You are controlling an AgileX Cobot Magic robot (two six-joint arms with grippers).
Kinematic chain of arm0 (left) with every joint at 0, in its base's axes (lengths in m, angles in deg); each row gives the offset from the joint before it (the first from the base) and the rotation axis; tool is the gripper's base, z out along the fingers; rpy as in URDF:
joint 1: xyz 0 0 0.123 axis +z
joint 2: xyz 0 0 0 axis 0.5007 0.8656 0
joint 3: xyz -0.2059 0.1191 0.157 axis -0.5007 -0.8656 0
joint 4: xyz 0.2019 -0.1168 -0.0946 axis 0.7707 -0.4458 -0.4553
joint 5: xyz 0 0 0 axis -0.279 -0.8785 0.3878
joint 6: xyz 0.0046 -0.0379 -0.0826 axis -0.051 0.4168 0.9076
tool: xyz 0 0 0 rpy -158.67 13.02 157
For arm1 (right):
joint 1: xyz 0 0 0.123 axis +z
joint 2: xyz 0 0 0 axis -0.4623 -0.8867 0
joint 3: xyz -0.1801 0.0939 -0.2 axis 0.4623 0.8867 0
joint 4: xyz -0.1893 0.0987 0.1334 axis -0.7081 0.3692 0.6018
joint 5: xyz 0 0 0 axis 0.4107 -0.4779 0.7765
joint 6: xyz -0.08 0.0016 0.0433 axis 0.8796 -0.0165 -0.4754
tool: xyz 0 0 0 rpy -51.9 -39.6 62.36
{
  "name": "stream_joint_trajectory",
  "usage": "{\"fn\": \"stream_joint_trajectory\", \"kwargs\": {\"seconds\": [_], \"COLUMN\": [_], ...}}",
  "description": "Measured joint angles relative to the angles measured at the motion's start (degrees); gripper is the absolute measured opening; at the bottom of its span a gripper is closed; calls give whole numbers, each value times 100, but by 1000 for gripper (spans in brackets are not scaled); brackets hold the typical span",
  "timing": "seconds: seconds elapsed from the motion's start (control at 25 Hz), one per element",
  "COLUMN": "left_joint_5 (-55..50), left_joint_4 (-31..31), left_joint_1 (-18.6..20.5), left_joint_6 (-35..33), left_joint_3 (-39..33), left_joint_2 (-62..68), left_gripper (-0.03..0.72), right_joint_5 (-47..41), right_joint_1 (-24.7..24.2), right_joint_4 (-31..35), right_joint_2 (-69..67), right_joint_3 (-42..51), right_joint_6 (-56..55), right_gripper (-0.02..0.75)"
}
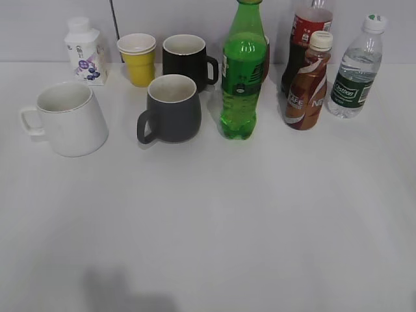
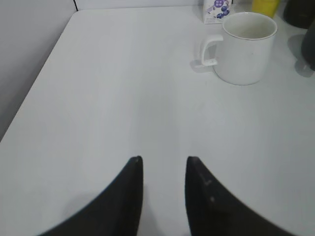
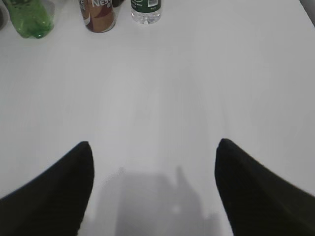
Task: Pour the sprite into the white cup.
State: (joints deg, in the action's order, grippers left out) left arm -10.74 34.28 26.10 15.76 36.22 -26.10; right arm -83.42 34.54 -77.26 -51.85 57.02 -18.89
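The sprite (image 1: 240,71), a tall bright-green bottle with a dark label, stands upright at the back middle of the white table; its base shows in the right wrist view (image 3: 28,18) at the top left. The white cup (image 1: 68,118), a wide mug with its handle to the left, stands at the left; it also shows in the left wrist view (image 2: 244,47). My left gripper (image 2: 164,160) is open and empty above bare table, well short of the cup. My right gripper (image 3: 153,143) is wide open and empty, far from the bottles. Neither gripper shows in the exterior view.
A dark grey mug (image 1: 171,108), a black mug (image 1: 187,60), a yellow cup (image 1: 138,58) and a small white carton (image 1: 85,51) stand near the cup. A brown coffee bottle (image 1: 309,83), a cola bottle (image 1: 305,32) and a clear water bottle (image 1: 356,71) stand right of the sprite.
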Motion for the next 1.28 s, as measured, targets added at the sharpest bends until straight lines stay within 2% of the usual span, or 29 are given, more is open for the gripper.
{"fn": "stream_joint_trajectory", "kwargs": {"seconds": [1.28], "left_joint_5": [0], "left_joint_4": [0], "left_joint_1": [0], "left_joint_6": [0], "left_joint_3": [0], "left_joint_2": [0], "left_gripper": [232], "right_joint_5": [0], "right_joint_1": [0], "right_joint_4": [0], "right_joint_2": [0], "right_joint_3": [0], "right_joint_6": [0], "right_gripper": [575]}}
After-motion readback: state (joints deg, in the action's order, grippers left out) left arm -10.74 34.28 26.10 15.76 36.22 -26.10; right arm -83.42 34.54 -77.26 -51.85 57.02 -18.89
